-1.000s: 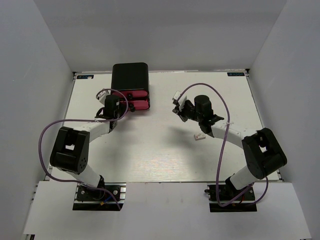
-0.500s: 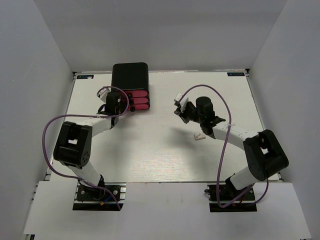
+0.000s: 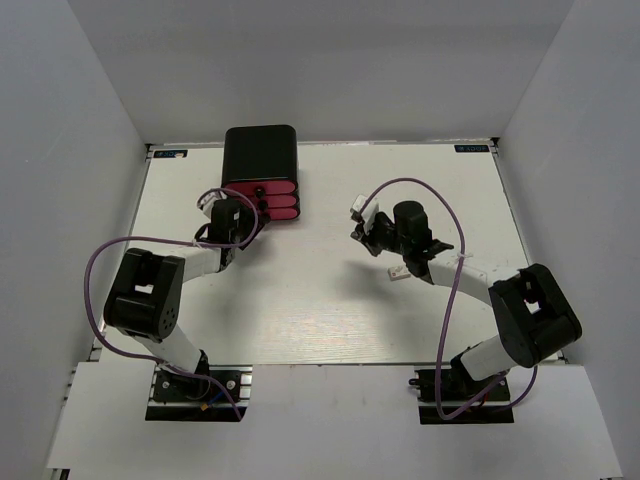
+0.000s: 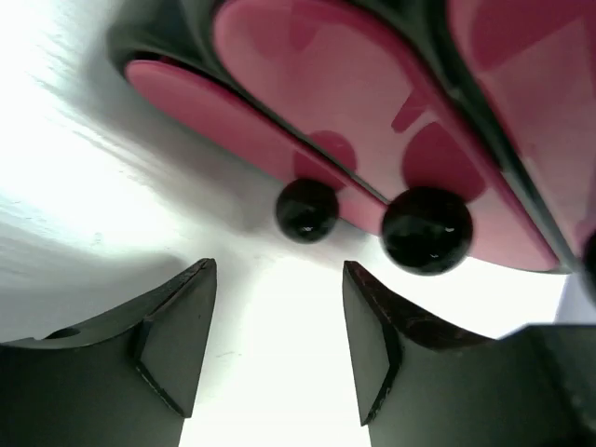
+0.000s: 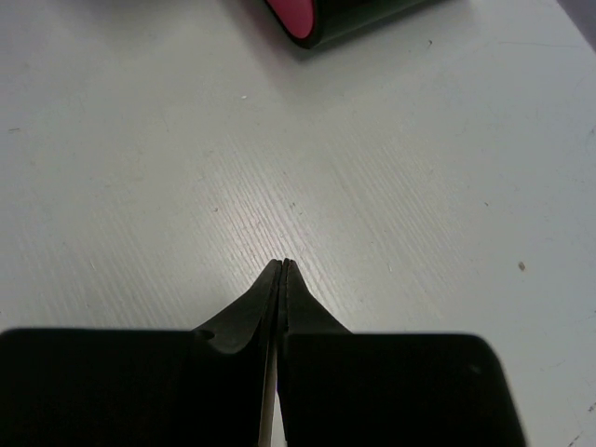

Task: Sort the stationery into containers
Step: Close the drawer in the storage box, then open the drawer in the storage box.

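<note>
Between the left gripper's (image 4: 277,272) two black fingers (image 4: 177,326), which stand apart around nothing but bare white table (image 3: 330,310), the gap faces two glossy round black knobs (image 4: 306,209) just beyond the fingertips at 12 and 1 o'clock. Those knobs sit on the pink drawer fronts (image 4: 307,84) of the black rounded plastic box (image 3: 260,155), whose three drawers look pushed in; seen from above, the box stands at about 11 o'clock on the table, with this gripper just off its front at 7 o'clock. The right gripper (image 5: 282,265) has its fingers pressed together on nothing, above open tabletop well apart from the box. A small white eraser block (image 3: 398,272) lies on the table near it, at about 5 o'clock. Purple cable (image 3: 100,262) loops along each arm.
</note>
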`<state>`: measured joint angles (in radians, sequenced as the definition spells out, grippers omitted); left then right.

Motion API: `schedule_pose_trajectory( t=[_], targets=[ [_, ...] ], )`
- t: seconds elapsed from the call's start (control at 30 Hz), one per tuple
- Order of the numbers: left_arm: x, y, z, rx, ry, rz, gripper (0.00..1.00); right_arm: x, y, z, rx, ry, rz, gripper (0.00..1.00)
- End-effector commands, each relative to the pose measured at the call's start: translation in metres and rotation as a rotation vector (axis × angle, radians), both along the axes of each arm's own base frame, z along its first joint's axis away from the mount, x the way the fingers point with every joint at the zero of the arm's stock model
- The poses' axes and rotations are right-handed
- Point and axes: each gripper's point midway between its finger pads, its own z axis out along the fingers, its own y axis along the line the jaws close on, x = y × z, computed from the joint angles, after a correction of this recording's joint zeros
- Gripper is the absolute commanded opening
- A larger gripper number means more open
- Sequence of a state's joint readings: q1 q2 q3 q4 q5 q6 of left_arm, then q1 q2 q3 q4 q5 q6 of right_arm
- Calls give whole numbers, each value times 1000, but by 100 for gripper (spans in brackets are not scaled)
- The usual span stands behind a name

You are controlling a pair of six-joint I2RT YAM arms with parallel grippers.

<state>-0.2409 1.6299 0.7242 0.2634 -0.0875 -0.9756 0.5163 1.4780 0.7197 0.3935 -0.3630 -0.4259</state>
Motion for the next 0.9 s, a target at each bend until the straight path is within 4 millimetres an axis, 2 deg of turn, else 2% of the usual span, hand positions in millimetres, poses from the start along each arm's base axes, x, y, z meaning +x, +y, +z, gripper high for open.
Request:
schedule_pose_trajectory(
  t=[0.0,0.03,0.17,0.47,0.57,0.77,0.87],
  targets=[
    [13,-11,30,-47,-81,-35,67,-2,-1,12,25,-24,4,0],
    [13,-11,24,-44,-68,-35,67,-2,-2,12,24,-26,1,0],
    [24,-9,21,-51,-68,-21,68,-2,-3,12,21,-30,0,0],
    [32,-11,11,-53,-76,-21,60,-2,-7,9,14,-33,-11,0],
    [37,-8,17,-48,-104,-3,57,-1,-9,10,13,-39,-12,0],
    [40,-2,10,-41,-97,44,52,0,-9,10,13,-37,-16,0],
    [45,-1,16,-61,-123,64,51,0,-10,8,10,-33,-19,0]
  ],
)
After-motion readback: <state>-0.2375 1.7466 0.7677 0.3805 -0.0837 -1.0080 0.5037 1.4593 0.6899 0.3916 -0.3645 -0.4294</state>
